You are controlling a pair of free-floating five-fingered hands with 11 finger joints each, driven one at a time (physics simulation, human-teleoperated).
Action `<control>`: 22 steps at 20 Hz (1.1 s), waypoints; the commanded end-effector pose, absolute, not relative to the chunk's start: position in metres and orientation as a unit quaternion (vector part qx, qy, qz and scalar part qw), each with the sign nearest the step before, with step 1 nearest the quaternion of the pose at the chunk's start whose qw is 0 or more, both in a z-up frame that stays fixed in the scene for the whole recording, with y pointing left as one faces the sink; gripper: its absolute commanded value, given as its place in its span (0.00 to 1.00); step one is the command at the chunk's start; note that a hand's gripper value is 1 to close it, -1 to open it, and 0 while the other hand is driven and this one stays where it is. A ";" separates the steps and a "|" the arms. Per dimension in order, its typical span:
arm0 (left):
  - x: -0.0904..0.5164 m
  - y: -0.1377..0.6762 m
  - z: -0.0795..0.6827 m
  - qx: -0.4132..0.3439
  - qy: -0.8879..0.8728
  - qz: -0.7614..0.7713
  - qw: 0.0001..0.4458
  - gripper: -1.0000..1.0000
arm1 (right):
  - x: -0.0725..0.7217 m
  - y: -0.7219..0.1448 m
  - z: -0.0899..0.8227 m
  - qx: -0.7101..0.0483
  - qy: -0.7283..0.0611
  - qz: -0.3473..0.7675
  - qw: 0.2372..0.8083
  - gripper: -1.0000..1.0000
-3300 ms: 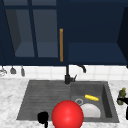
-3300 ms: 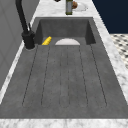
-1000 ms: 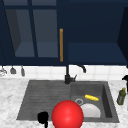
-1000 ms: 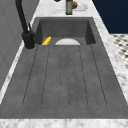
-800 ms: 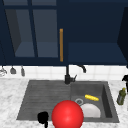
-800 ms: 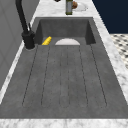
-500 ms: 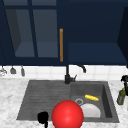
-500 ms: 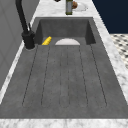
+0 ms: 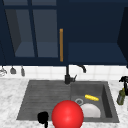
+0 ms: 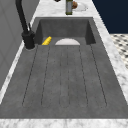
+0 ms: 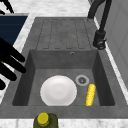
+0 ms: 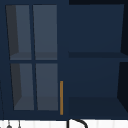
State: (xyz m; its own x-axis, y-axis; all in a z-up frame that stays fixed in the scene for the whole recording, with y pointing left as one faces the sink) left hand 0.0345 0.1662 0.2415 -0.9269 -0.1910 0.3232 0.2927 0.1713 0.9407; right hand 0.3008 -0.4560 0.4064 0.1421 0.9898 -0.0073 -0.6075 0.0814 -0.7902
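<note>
My left hand [image 9: 43,117] hangs at the sink's [image 9: 25,100] seven o'clock; fingers indiscernible. My right hand [image 11: 10,62], fingers too small to read, hovers at two o'clock of the white plate [image 11: 58,90].

**Hidden and cut-off parts at the sink**

In the front view a red ball [image 9: 67,114] covers the near left part of the white plate [image 9: 90,110] and runs off the bottom edge. The left hand [image 9: 43,117] is cut by that same edge. The right hand [image 9: 124,80] is clipped by the right edge, its fingers too small to read. In the right side view, the bottle [image 11: 45,121] is cut off below.
</note>
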 end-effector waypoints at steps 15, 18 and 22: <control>0.034 0.166 0.242 -0.034 -0.742 -0.643 0.188 0.50 | 0.330 -0.485 0.355 -0.254 -0.283 0.638 0.669 0.00; 0.034 0.166 0.242 -0.034 -0.742 -0.643 0.188 0.50 | 0.334 -0.487 0.351 -0.245 -0.287 0.640 0.669 0.00; 0.034 0.166 0.242 -0.034 -0.742 -0.643 0.188 0.50 | 0.341 -0.495 0.346 -0.235 -0.291 0.647 0.665 0.00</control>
State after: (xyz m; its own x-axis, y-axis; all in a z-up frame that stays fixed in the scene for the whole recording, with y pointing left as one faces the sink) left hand 0.0345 0.1662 0.2415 -0.9269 -0.1910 0.3232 0.2927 0.1713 0.9407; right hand 0.3355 -0.4891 0.3489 0.0465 0.9959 0.0777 -0.7090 0.0877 -0.6998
